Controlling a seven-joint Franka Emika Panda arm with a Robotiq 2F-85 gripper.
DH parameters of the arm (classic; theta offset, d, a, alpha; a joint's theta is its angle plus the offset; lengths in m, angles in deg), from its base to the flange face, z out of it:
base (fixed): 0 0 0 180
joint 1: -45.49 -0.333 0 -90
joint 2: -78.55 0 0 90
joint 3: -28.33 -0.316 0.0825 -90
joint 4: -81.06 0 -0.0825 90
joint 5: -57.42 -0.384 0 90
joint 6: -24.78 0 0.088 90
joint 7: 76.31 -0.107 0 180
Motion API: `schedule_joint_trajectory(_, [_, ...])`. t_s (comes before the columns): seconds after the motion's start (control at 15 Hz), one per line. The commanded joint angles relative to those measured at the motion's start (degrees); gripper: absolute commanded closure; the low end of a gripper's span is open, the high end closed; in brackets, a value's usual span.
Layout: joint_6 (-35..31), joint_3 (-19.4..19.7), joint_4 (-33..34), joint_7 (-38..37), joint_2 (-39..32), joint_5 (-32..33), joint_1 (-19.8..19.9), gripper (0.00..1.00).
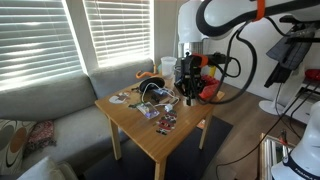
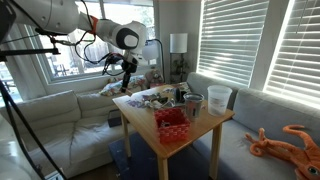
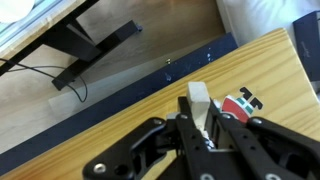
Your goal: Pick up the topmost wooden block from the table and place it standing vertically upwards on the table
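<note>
My gripper point(image 3: 200, 128) is shut on a pale wooden block point(image 3: 199, 100), which sticks out beyond the fingertips. It hangs over a corner of the light-wood table point(image 3: 270, 70), close to its edge. In both exterior views the gripper point(image 1: 186, 86) point(image 2: 127, 72) is a little above the table point(image 1: 150, 135) point(image 2: 172, 150), at the end away from the red basket point(image 1: 207, 88). The block itself is too small to make out in those views.
A red, white and green card point(image 3: 241, 106) lies just beside the jaws. Cards point(image 1: 165, 122), a red basket point(image 2: 172, 122), a white cup point(image 2: 219, 98) and small clutter cover the tabletop. A grey sofa point(image 1: 50, 105) surrounds it. A dark rug point(image 3: 120, 90) lies below.
</note>
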Motion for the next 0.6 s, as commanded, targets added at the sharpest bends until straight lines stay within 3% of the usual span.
schedule_joint_trajectory(0.0, [5.9,2.6,3.2,2.7,-0.7,-9.5,3.2,0.96])
schedule_joint_trajectory(0.53, [9.8,7.0,1.8,5.5,-5.2,-30.3,7.9,0.96])
